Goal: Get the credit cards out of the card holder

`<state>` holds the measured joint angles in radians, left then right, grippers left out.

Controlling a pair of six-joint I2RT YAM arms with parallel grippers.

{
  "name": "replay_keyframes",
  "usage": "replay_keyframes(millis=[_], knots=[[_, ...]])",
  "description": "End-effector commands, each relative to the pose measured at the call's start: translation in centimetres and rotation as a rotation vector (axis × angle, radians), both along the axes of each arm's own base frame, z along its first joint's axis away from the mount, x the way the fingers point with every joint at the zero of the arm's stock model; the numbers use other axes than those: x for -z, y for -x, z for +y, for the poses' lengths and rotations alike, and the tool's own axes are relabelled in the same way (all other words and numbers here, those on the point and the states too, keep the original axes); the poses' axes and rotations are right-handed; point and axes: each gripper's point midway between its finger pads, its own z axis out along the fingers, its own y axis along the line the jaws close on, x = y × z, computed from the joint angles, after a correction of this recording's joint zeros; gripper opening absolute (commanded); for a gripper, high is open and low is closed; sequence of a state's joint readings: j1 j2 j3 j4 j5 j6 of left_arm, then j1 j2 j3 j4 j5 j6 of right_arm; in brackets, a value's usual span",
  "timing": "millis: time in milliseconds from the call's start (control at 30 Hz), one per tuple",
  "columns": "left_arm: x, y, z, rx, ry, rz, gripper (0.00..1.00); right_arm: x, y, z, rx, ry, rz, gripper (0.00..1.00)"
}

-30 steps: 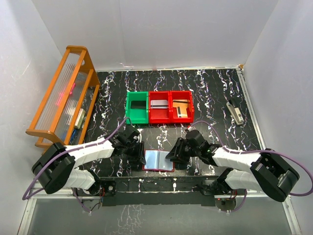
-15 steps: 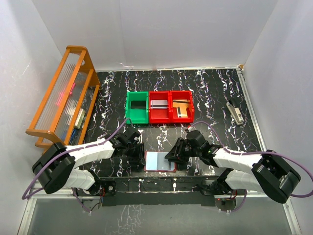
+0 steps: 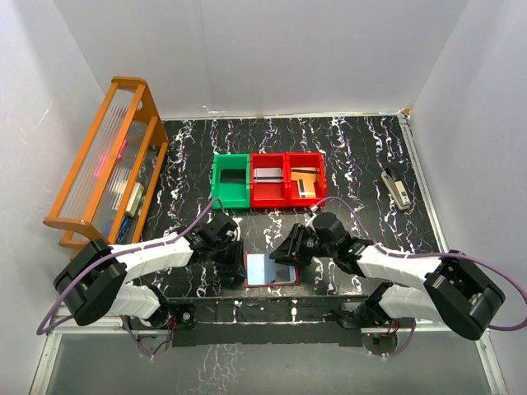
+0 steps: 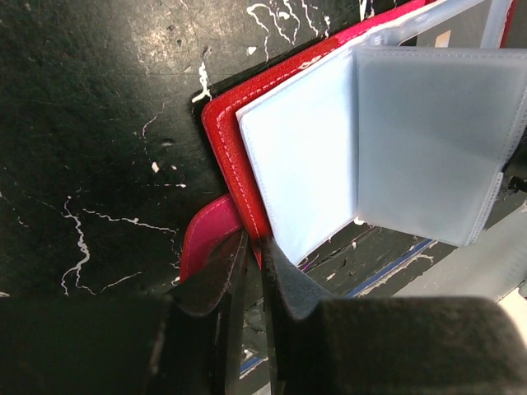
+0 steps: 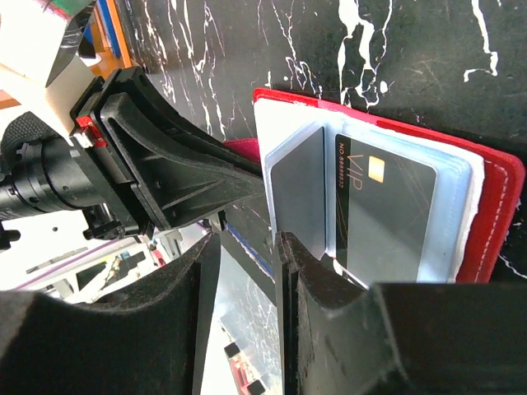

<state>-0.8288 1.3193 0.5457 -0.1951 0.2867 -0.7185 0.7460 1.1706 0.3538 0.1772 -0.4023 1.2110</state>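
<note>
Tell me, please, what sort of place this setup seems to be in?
Probably a robotics lab test cell: white walls box in a black marble-patterned table, a left arm and right arm are bolted at its near edge, and green and red bins sit in a row.

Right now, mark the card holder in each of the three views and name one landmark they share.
Top external: card holder lies open, low centre, at the near edge of the table.
Left wrist: card holder fills the upper right, sleeves fanned.
Right wrist: card holder sits right of centre.
Shared landmark: the black, white-veined table.
</note>
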Motion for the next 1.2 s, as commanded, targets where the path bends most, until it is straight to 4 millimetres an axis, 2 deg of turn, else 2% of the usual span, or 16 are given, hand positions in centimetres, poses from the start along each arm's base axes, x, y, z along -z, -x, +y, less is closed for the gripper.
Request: replay_keyframes(millis=[0, 367, 533, 733, 900, 1000, 1167], knots=[[-1.0, -0.2, -0.9, 0.005, 0.040, -0.009, 0.12, -2.4, -0.8, 1.8, -0.041, -0.074, -0.057, 0.32], [-1.4, -0.4, -1.0, -0.002, 0.051, -0.021, 0.13, -2.6, -0.5, 4.4, -0.127, -0.094, -0.068, 0.33], [-1.5, -0.5, -0.7, -0.009, 0.036, -0.029, 0.16, -1.9, -0.5, 4.1, -0.113, -0.057, -0.058, 0.33], [-2.8, -0.9, -0.2, -0.033, 0.027, -0.067, 0.23, -0.4, -1.2, 2.3, -0.044, 0.068, -0.068, 0.33], [-5.4, -1.6, -1.3, -0.034, 0.111, -0.118, 0.38, 1.3, -0.2, 2.3, -0.082, 0.076, -0.024, 0.32], [-6.5, -1.9, -2.6, -0.014, 0.176, -0.125, 0.43, 1.8, -0.1, 2.4, -0.092, 0.074, -0.012, 0.32], [-5.4, -1.5, -3.8, 0.010, 0.198, -0.066, 0.43, 2.3, -0.1, 2.7, -0.100, 0.071, -0.007, 0.32]])
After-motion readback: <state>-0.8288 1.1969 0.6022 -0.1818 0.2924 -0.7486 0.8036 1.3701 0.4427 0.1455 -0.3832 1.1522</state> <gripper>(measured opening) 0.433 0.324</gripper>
